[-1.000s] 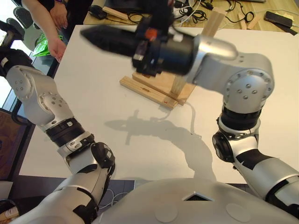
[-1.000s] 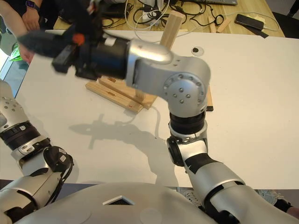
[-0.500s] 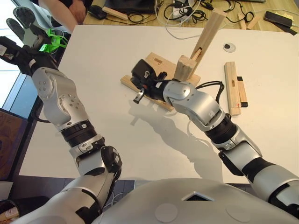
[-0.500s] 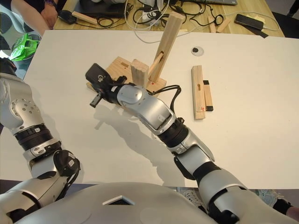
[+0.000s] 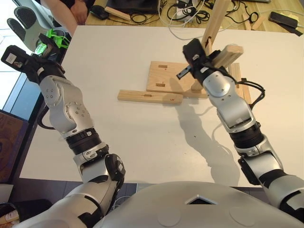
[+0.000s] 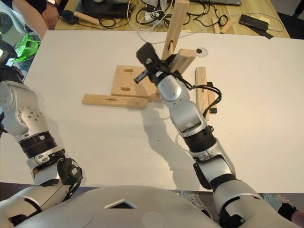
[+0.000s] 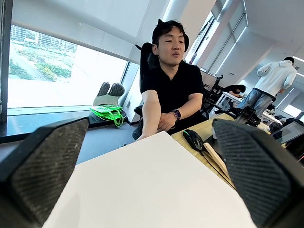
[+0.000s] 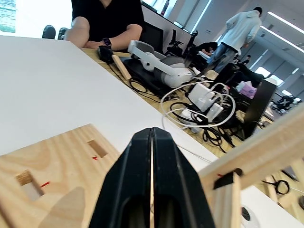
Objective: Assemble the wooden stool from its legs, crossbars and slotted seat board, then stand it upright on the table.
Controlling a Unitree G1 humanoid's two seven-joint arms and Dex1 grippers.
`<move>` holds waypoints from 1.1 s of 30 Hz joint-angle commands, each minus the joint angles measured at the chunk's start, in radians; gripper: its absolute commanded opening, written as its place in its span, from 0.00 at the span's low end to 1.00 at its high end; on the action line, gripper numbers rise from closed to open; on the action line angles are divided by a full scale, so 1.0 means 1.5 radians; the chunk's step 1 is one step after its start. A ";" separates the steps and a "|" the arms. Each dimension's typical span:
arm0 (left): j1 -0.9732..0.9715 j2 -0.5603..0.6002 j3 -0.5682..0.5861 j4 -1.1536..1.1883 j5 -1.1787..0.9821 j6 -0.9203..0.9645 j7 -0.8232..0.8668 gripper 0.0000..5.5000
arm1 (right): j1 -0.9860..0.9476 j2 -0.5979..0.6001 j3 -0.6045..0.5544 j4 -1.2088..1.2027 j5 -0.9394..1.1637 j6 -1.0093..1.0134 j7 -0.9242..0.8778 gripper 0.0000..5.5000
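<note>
The slotted seat board (image 5: 167, 78) lies flat near the middle of the white table (image 5: 118, 142). A loose slotted wooden bar (image 5: 149, 97) lies along its near edge. At the board's right side a tall leg (image 5: 216, 19) rises at a slant, with a short crossbar (image 5: 229, 53) tilted against it. My right gripper (image 5: 190, 46) hovers shut over the board's right part, just left of the leg, with nothing between its fingers (image 8: 152, 156). The wrist view shows the board's slots (image 8: 97, 148) below it. My left gripper (image 7: 149, 171) is open and empty, held up beyond the table's left edge (image 5: 14, 58).
Another wooden bar (image 6: 202, 90) with a small black piece (image 6: 212, 97) beside it lies right of the board, behind my right arm. A small white disc (image 6: 201, 50) with a black dot sits at the back right. Cables and wood scraps (image 5: 142, 9) crowd the desk beyond the far edge.
My right arm has swung from the board's left side to its right, beside the leg. The board now lies flat with the bar loose in front. My left arm barely moved.
</note>
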 commanded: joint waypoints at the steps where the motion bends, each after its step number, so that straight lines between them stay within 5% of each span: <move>1: 0.009 -0.015 -0.008 -0.002 -0.001 0.006 0.007 0.87 | 0.007 -0.036 -0.064 0.015 -0.033 -0.013 -0.017 0.01; 17: 0.033 -0.026 -0.024 -0.020 0.000 0.021 0.004 0.87 | -0.054 -0.061 -0.283 0.199 -0.051 -0.050 -0.116 0.01; 23: 0.030 -0.034 -0.033 -0.014 0.004 0.019 0.001 0.87 | -0.229 0.006 -0.369 0.425 0.046 -0.058 -0.125 0.01; 29: 0.020 -0.032 -0.043 0.000 0.003 0.015 -0.007 0.87 | -0.360 0.000 -0.400 0.695 0.127 -0.042 0.020 0.01; 33: 0.021 -0.029 -0.043 0.005 0.004 0.011 -0.009 0.87 | -0.354 -0.003 -0.366 0.734 0.139 0.003 0.166 0.01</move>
